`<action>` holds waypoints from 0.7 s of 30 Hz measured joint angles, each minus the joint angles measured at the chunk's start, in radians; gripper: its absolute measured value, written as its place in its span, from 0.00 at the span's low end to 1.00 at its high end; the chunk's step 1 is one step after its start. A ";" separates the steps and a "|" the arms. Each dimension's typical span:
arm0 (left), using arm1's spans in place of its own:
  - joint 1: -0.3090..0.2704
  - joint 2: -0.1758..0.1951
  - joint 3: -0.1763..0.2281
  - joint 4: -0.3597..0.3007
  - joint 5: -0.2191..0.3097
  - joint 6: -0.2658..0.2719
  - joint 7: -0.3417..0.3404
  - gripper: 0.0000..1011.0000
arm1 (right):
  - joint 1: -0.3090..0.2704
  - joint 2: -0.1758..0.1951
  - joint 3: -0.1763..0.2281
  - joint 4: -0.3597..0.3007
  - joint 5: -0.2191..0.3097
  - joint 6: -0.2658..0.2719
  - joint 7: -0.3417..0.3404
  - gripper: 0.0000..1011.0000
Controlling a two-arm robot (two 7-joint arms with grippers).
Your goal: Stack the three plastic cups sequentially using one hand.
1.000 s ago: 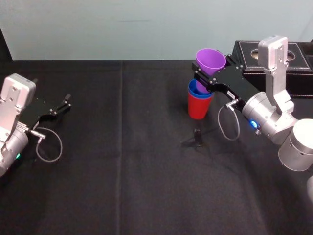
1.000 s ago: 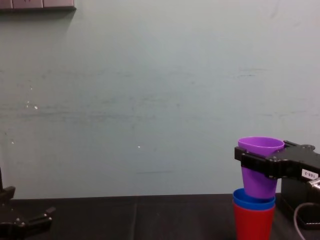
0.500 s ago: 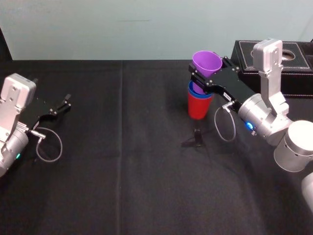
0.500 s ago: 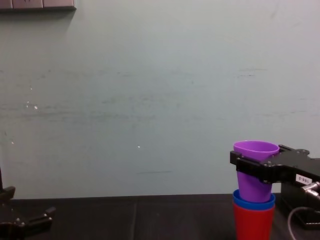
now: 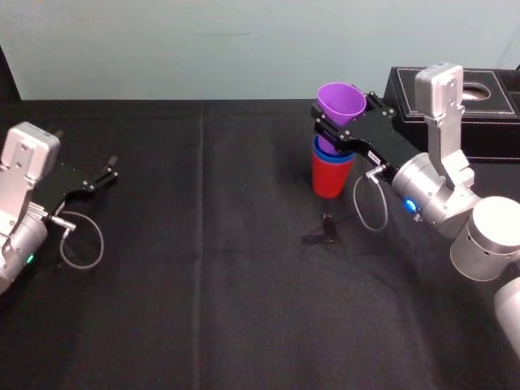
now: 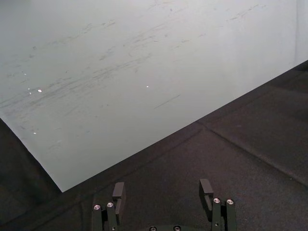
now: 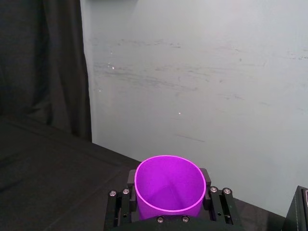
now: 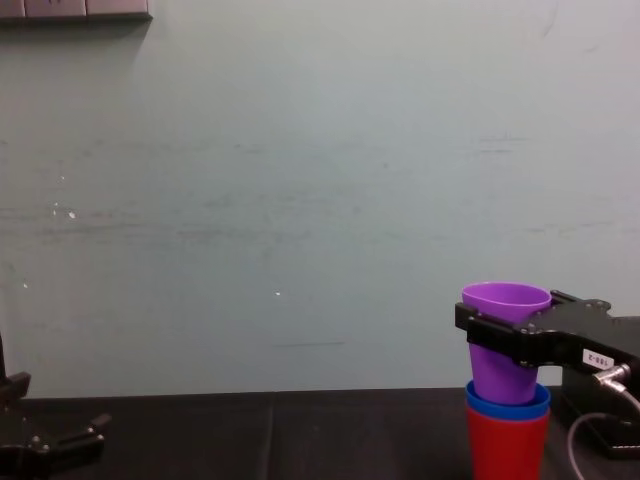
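My right gripper (image 5: 341,123) is shut on the purple cup (image 5: 342,101), gripping it just below the rim and holding it upright over the stack. The blue cup (image 5: 322,149) sits nested in the red cup (image 5: 330,179), which stands on the black cloth. From the chest view, the purple cup (image 8: 505,345) has its base at the mouth of the blue cup (image 8: 507,401), above the red cup (image 8: 507,446). The right wrist view looks down into the purple cup (image 7: 168,180) between the fingers (image 7: 131,179). My left gripper (image 5: 109,172) rests open at the far left, nothing in it.
A black stitched box (image 5: 487,91) stands at the back right, just behind my right arm. A small dark object (image 5: 327,227) lies on the cloth in front of the red cup. A pale wall runs along the table's far edge.
My right gripper has carried the purple cup down and slightly left, keeping its base at the blue cup's mouth. The left arm has not moved.
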 joint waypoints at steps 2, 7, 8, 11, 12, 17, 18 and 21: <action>0.000 0.000 0.000 0.000 0.000 0.000 0.000 0.99 | 0.003 -0.002 0.000 0.006 0.000 -0.003 0.001 0.73; 0.000 0.000 0.000 0.000 0.000 0.000 0.000 0.99 | 0.009 -0.005 0.000 0.022 -0.002 -0.011 0.005 0.73; 0.000 0.000 0.000 0.000 0.000 0.000 0.000 0.99 | 0.009 -0.006 0.000 0.025 -0.002 -0.013 0.006 0.73; 0.000 0.000 0.000 0.000 0.000 0.000 0.000 0.99 | 0.010 -0.007 0.000 0.032 -0.003 -0.017 0.007 0.73; 0.000 0.000 0.000 0.000 0.000 0.000 0.000 0.99 | 0.012 -0.008 0.000 0.037 -0.004 -0.021 0.008 0.73; 0.000 0.000 0.000 0.000 0.000 0.000 0.000 0.99 | 0.013 -0.011 0.000 0.053 -0.006 -0.032 0.011 0.73; 0.000 0.000 0.000 0.000 0.000 0.000 0.000 0.99 | 0.013 -0.012 0.000 0.057 -0.007 -0.036 0.012 0.73; 0.000 0.000 0.000 0.000 0.000 0.000 0.000 0.99 | 0.011 -0.013 -0.001 0.066 -0.008 -0.043 0.013 0.73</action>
